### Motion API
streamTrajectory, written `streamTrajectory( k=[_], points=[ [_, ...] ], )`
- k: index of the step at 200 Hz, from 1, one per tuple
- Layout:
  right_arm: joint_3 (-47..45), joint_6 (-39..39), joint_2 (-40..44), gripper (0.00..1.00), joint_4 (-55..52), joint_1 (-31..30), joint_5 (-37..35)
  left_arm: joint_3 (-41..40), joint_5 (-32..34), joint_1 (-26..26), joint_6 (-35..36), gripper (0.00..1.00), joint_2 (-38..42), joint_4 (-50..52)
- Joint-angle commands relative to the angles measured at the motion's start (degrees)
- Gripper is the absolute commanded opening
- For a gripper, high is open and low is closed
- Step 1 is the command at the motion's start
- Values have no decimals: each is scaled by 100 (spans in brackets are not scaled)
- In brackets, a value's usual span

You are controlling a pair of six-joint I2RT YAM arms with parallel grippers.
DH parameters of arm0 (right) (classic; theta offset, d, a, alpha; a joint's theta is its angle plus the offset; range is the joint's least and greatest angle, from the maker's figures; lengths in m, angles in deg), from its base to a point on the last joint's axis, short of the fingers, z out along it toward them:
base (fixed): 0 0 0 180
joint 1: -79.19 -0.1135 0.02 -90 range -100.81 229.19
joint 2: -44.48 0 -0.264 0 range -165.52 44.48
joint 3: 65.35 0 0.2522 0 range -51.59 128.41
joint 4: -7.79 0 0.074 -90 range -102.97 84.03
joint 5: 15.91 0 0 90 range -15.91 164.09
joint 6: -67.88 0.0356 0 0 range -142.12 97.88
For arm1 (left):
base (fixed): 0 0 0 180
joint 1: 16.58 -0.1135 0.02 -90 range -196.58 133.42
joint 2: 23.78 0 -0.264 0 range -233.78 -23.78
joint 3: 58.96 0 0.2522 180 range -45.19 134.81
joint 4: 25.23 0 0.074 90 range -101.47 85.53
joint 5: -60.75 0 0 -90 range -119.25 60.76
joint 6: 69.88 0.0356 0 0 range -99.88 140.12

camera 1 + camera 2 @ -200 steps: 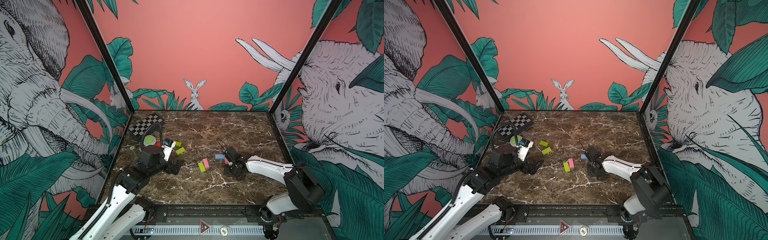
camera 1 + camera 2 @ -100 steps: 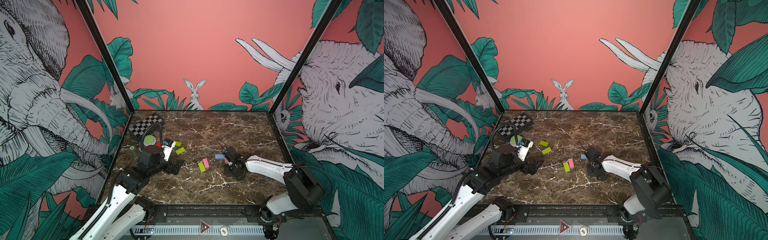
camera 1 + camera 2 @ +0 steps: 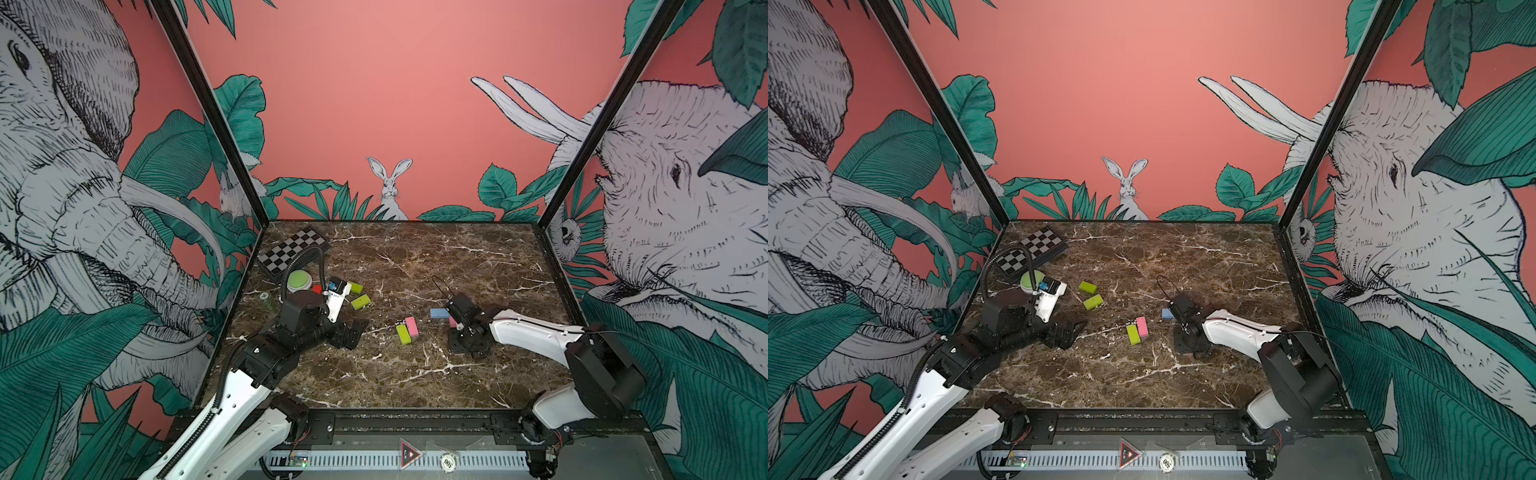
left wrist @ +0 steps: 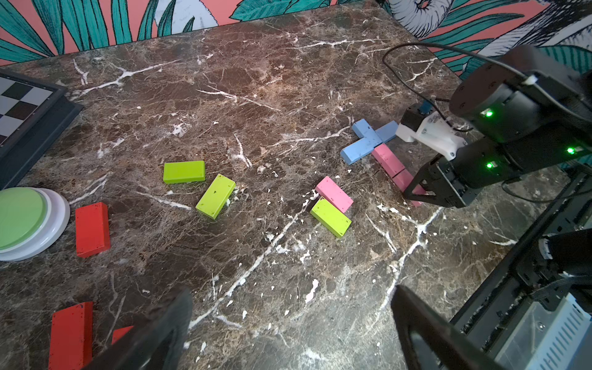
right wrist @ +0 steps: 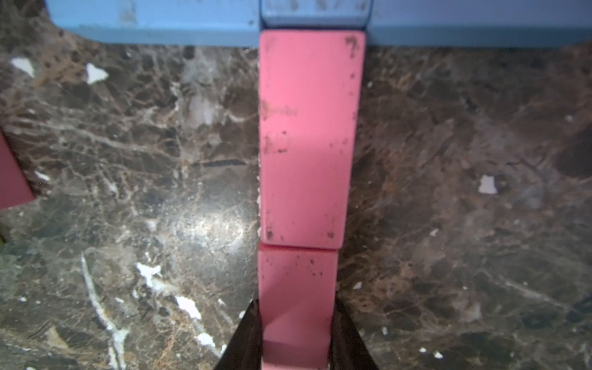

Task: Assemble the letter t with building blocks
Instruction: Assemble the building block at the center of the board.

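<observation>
The right gripper (image 5: 296,336) is clenched on the long sides of the lower pink block (image 5: 298,282), right of centre on the bench (image 3: 415,257). The block lies flat, with its long axis in line with the upper pink block (image 5: 307,134), end touching end. Together they form the stem, running square from the light blue crossbar (image 5: 153,19) toward the robot's side. To finish well, the gripper should probably seat the block flush, correct any sideways offset, then release and lift straight up without dragging it. The left gripper (image 3: 352,332), spread wide and empty, hovers over the bench's left side.
</observation>
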Motion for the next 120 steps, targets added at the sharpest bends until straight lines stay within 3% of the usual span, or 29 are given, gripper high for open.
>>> streamTrajectory(
  k=[1, 120],
  points=[
    [-99, 122, -229, 29, 50, -8, -221, -17, 15, 28, 26, 99, 34, 60],
    [-84, 190, -260, 33, 119, -8, -141, -17, 7, 23, 21, 99, 21, 56]
  ],
)
